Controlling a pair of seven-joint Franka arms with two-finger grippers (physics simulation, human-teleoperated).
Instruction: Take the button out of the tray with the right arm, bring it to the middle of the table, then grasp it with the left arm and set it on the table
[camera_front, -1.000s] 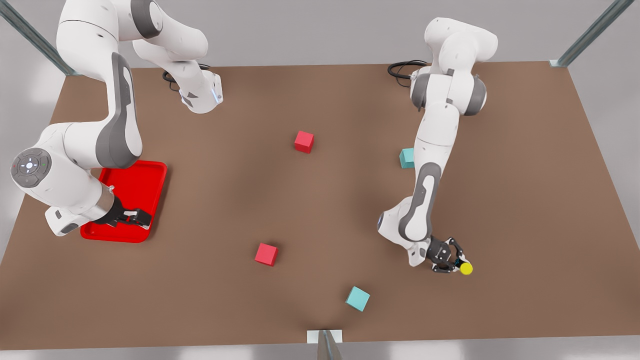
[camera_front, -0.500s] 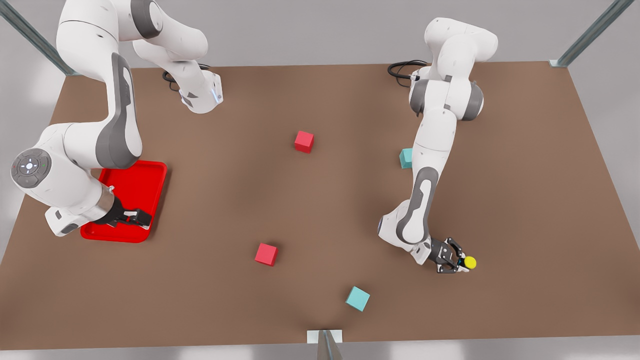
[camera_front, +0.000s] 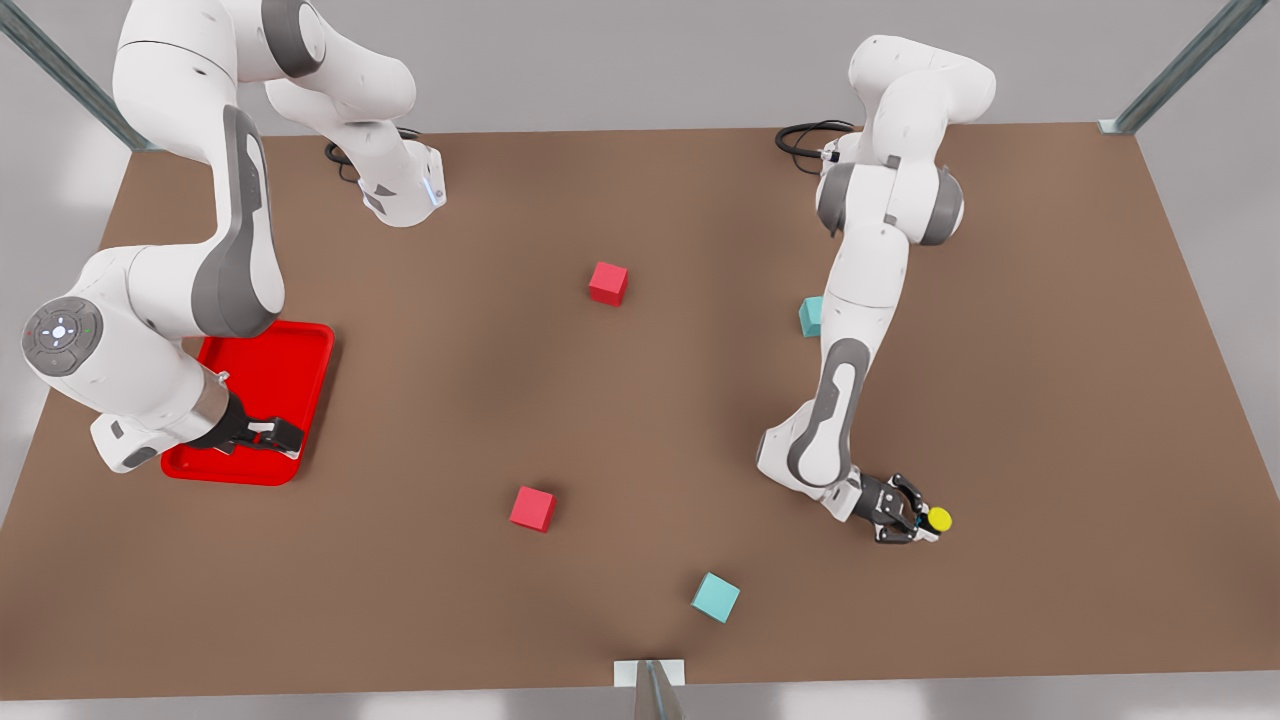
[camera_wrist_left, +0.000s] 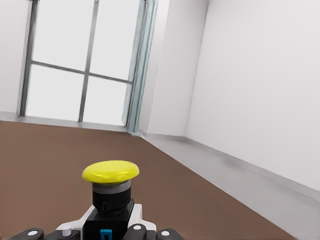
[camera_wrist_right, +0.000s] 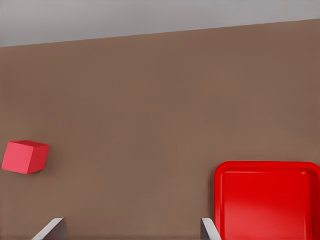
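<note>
The button, a yellow cap on a black base, sits between the fingers of my left gripper, low over the table at the front view's right. The left wrist view shows the button upright, gripped at its base by the left gripper. I cannot tell whether it touches the table. My right gripper hangs open over the near end of the red tray, with nothing between its fingers. In the right wrist view the tray lies beside the right gripper.
Two red cubes lie near the table's middle, one also seen as the red cube. A teal cube sits near the front edge, another teal cube behind the left arm. Bare table lies right of the button.
The left gripper has carried the button a little toward the front view's right and away from the front edge. The right arm has stayed still.
</note>
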